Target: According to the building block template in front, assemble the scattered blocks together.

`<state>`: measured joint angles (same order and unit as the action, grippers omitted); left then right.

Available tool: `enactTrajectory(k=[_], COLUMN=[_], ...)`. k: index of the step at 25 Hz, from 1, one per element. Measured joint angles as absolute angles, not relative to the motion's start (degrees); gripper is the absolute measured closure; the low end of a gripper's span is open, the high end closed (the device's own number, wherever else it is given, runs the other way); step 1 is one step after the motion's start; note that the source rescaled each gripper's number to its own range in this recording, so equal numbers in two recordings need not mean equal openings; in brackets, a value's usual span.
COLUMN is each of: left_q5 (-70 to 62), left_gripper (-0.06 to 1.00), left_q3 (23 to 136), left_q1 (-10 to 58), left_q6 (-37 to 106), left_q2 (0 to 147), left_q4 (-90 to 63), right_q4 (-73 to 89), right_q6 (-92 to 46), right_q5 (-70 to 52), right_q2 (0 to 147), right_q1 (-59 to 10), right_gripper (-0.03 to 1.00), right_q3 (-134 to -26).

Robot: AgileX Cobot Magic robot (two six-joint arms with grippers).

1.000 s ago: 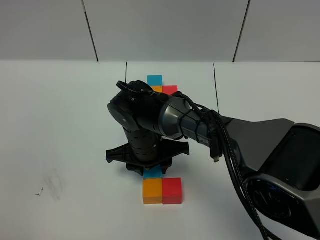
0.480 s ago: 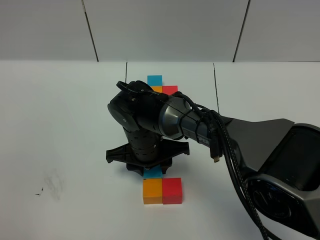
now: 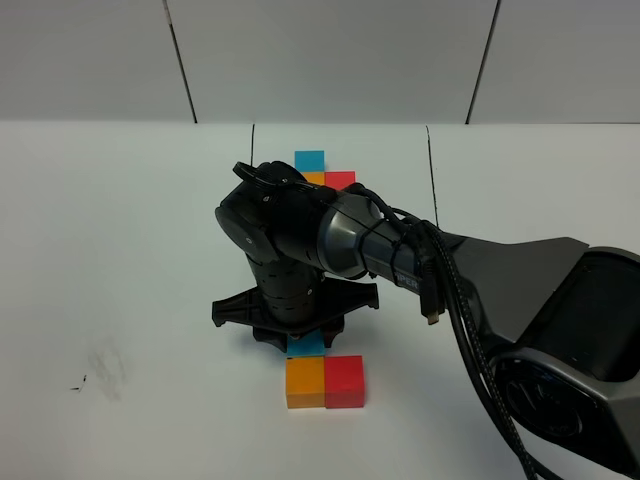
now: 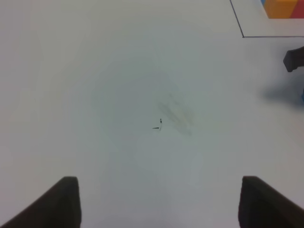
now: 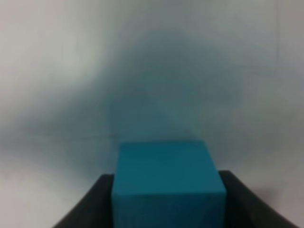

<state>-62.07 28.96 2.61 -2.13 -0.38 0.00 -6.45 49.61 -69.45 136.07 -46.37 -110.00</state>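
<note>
While the right arm reaches across the middle of the white table (image 3: 120, 250), the orange cube (image 3: 304, 383) and the red cube (image 3: 344, 381) sit nearest to the camera, side by side and touching. Just behind the orange one is the light blue cube (image 3: 306, 343), mostly hidden under the right gripper (image 3: 300, 335). From the right wrist view, this cube (image 5: 167, 187) sits between the two dark fingers (image 5: 90, 204), so the gripper is closed around it. I cannot tell if the blue cube already touches the orange one. Farther back, behind the arm, the building block template (image 3: 322, 171) lies inside a thin black outline, partly covered by the arm. The left gripper (image 4: 156, 204) hangs wide apart over bare table with a small dark mark (image 4: 159, 124), holding nothing.
</note>
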Motion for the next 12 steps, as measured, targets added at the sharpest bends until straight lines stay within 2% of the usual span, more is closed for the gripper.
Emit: enactTrajectory(k=[7, 12], left_q5=[-62.1, -62.1], left_gripper=[0.44, 0.44], left_q3=[29.0, 29.0], left_q1=[2.6, 2.6], left_q6=[-2.1, -2.1], left_q2=[-0.4, -0.4], left_q4=[0.0, 0.0], right_q4=[-6.4, -6.4], right_q6=[48.7, 48.6], right_q5=[-69.5, -69.5], right_q2=[136.1, 136.1], right_q1=[-46.4, -46.4], right_gripper=[0.70, 0.57], right_q3=[-110.0, -110.0])
